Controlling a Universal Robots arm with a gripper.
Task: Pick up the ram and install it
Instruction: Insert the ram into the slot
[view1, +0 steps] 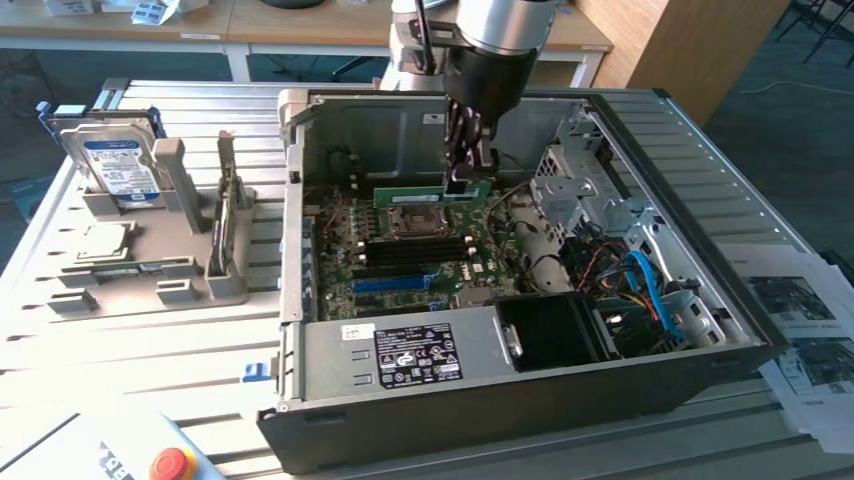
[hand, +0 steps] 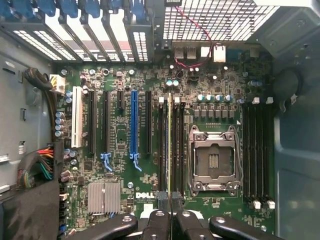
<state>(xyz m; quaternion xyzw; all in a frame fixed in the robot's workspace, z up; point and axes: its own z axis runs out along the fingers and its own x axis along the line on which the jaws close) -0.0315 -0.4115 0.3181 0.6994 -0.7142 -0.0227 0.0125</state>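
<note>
Holding the ram (view1: 411, 190) over the motherboard (view1: 350, 262) inside the open PC case (view1: 400, 425).
Gripper (view1: 461, 180) clamped on the ram's upper edge; ram hangs level at 12 o'clock of the CPU socket (view1: 407, 222).

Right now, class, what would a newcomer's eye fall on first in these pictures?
The open computer case in the middle of the exterior view draws the eye, with the gripper reaching into it, shut on the ram above the motherboard. At the exterior view's left, a hard drive stands in a grey holder.
</note>
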